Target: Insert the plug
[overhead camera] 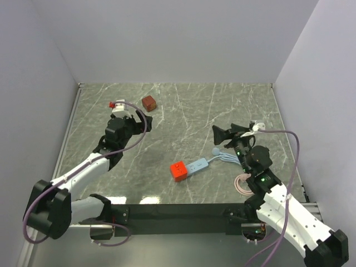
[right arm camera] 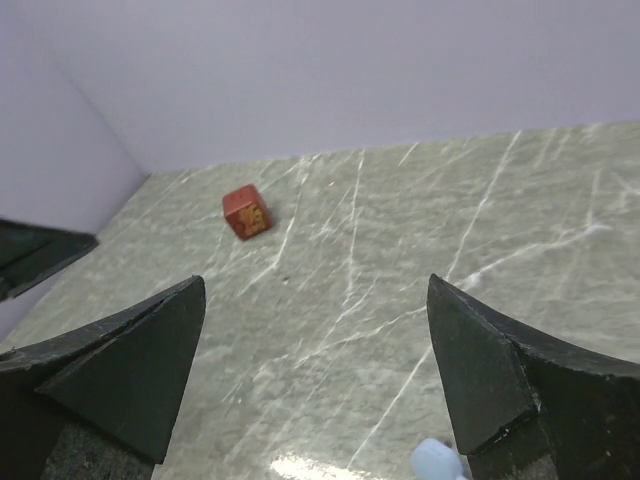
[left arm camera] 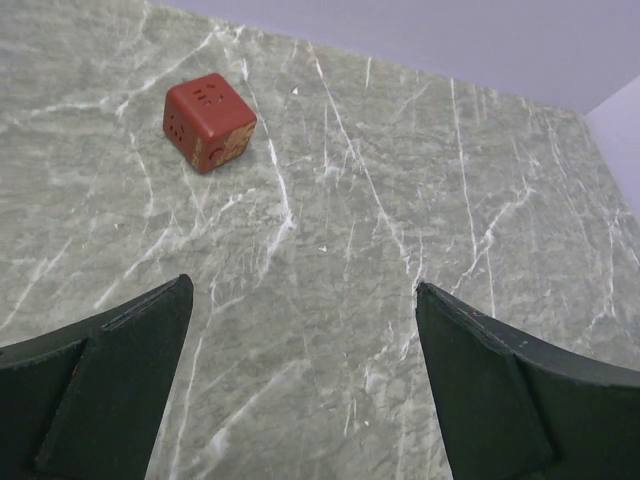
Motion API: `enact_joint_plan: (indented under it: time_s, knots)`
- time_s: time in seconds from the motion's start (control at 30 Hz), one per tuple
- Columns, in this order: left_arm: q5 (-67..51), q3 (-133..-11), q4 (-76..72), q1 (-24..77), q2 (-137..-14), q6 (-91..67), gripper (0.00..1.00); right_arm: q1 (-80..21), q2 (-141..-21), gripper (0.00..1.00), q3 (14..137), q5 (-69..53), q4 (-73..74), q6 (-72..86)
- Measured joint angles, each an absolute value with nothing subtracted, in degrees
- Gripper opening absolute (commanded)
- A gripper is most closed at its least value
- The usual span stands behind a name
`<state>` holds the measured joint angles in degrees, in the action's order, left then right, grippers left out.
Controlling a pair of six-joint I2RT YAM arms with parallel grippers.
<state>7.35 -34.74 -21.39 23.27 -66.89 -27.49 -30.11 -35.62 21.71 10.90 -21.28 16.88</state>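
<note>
Only the top view shows the plug (overhead camera: 178,171), touching the power strip (overhead camera: 199,164).

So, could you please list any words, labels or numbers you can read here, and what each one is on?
No legible text anywhere.
Small bright red plastic cube plug: white marks, too small to read.
Darker brownish-red cube: yellowish patch on one side, nothing readable.

Polished marble-look table (overhead camera: 183,111) with slight sheen, smooth red plastic plug (overhead camera: 178,171), pale blue plastic power strip (overhead camera: 199,165), matt dark red cube (left arm camera: 208,122)
</note>
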Motion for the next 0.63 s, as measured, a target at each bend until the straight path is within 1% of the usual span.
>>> enact_joint_plan:
  time_s: [0.3,0.63]
  knots:
    - [9.1,-34.7,-16.8,23.3,-61.4,-26.7,0.99,-22.8,-32.0,0.98,22.6,10.0,-17.6,17.0]
    - [13.6,-34.7,-14.5,23.3,-56.1,-26.7,1.00,-21.3,-29.4,0.98,22.6,9.6,-15.2,17.4]
